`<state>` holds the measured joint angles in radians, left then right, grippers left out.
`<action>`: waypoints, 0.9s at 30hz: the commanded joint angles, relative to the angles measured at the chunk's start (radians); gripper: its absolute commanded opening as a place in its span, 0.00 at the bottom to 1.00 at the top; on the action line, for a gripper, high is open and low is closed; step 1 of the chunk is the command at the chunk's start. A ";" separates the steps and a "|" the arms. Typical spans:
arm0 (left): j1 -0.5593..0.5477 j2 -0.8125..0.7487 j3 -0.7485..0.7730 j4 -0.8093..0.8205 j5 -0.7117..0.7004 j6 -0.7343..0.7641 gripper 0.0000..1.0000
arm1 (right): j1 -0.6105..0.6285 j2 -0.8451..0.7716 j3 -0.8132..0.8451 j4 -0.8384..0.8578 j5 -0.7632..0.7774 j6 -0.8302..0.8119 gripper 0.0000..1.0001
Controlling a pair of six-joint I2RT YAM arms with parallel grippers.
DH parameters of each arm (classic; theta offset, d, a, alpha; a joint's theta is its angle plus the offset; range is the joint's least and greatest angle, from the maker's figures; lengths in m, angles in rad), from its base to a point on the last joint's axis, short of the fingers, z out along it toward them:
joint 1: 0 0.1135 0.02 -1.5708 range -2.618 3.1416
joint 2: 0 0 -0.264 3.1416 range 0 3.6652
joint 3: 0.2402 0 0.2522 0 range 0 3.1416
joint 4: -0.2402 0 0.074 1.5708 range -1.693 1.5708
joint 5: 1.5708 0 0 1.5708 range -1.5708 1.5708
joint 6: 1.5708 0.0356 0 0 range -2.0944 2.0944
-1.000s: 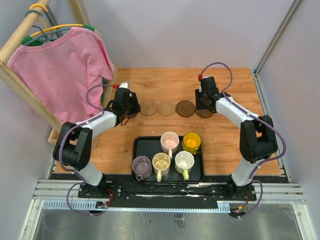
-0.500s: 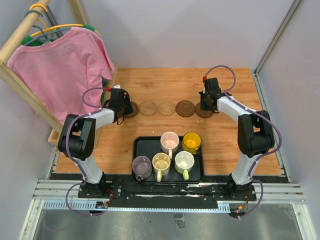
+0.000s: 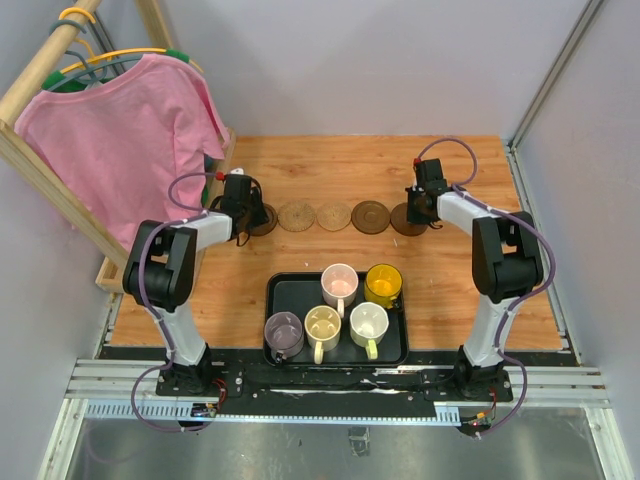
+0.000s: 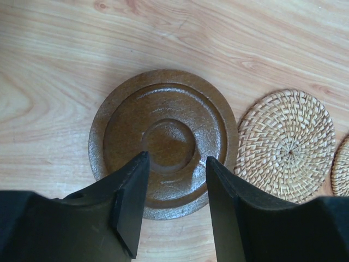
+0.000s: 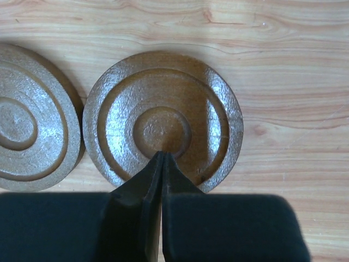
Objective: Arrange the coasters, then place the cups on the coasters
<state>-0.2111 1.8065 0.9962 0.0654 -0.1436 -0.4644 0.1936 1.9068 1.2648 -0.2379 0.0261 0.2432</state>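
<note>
Several coasters lie in a row across the table: a dark one (image 3: 265,222) at the left end, two woven tan ones (image 3: 296,216) (image 3: 333,216), then two dark ones (image 3: 370,216) (image 3: 406,224). My left gripper (image 4: 176,161) hangs open just above the left dark coaster (image 4: 163,125), with nothing between its fingers; a tan coaster (image 4: 286,144) lies beside it. My right gripper (image 5: 163,155) is shut and empty, its tip over the centre of the right-end dark coaster (image 5: 163,87). Several cups stand in the black tray (image 3: 285,295), among them pink (image 3: 339,284), amber (image 3: 383,284) and purple (image 3: 283,333).
A wooden rack with a pink shirt (image 3: 120,140) stands at the left rear, close to my left arm. Grey walls close in the table at the back and right. Bare wood lies between the coaster row and the tray.
My right gripper's jaws have closed and it has shifted a little right over the end coaster. My left gripper has moved slightly left; its arm has folded in.
</note>
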 commanded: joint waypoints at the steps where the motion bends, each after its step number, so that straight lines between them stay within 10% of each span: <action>1: 0.006 0.042 0.036 -0.010 0.025 0.008 0.50 | -0.029 0.035 0.030 0.016 -0.026 0.023 0.01; 27: 0.006 0.032 0.009 -0.002 0.078 0.015 0.49 | -0.088 0.100 0.082 0.033 -0.035 0.007 0.01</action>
<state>-0.2108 1.8412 1.0191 0.0769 -0.0807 -0.4568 0.1226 1.9629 1.3033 -0.1967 -0.0055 0.2638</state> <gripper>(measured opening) 0.491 0.012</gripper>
